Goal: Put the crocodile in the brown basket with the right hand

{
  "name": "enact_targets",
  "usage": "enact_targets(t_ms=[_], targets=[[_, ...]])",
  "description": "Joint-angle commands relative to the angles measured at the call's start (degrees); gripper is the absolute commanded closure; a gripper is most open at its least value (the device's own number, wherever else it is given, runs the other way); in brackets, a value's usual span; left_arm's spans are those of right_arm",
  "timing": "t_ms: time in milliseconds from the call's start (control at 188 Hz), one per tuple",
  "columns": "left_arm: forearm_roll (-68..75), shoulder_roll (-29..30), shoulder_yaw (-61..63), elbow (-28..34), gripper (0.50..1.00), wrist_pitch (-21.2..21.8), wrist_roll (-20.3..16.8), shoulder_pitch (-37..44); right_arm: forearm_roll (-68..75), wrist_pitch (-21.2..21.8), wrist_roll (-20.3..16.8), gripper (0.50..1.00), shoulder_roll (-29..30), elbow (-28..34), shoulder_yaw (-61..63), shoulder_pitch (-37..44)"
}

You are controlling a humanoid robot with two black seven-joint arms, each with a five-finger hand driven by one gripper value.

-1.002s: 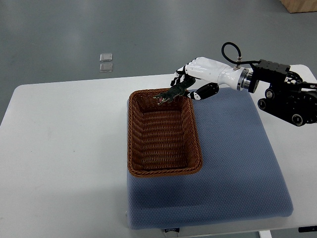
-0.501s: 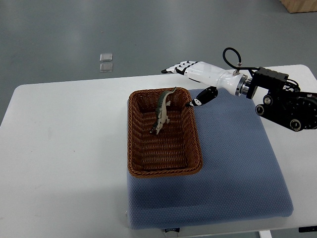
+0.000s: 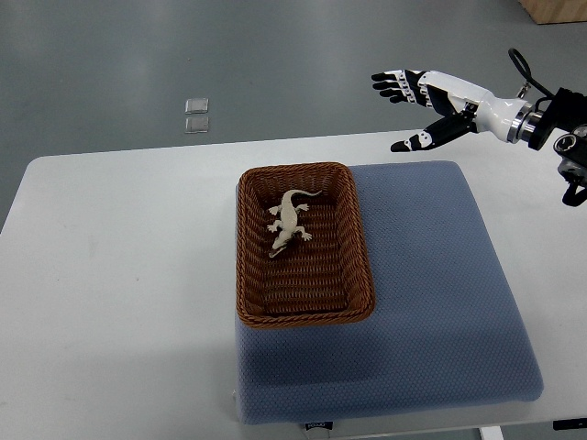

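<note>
On the white table (image 3: 119, 275), the blue mat (image 3: 440, 302) carries the brown basket (image 3: 249, 275). The right hand (image 3: 438, 92), fingers spread and empty, has pulled well back from its rim. The crocodile (image 3: 289, 220) lies inside, showing pale now, on a diagonal with head near-left and tail far-right.

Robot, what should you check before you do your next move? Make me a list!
1. Crocodile inside the brown basket: ok, it lies on the basket floor, in the far half.
2. Right hand empty: ok, fingers spread, holding nothing.
3. Right hand clear of the basket: ok, it is off past the table's far right side, apart from the basket.
4. Basket sitting flat: ok, it rests on the left part of the blue mat.
5. Crocodile right way up: not ok, it lies pale belly up.
6. Left hand out of the way: cannot tell, it is not in view.
</note>
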Motion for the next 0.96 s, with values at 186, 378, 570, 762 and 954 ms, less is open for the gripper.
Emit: enact_targets(t_ms=[186,378,570,762,954], targets=[[0.0,0.0,0.0,0.0,0.500,0.0,0.0,0.0,27.1,11.4,-13.1,0.583,1.5,-6.6,0.0,-3.5],[0.0,0.0,0.0,0.0,0.500,0.0,0.0,0.0,44.1,11.5,-34.2,0.579,3.2,-10.2,0.2,-4.7],[0.0,0.0,0.0,0.0,0.500,0.0,0.0,0.0,51.5,11.3,-38.2,0.576,3.0,-10.3,0.2,-4.7],[0.0,0.0,0.0,0.0,0.500,0.0,0.0,0.0,52.1,11.3,-37.5,0.572,3.0,-10.3,0.3,-4.7],[0.0,0.0,0.0,0.0,0.500,0.0,0.0,0.0,52.1,11.5,-37.5,0.572,3.1,-10.3,0.2,-4.8]])
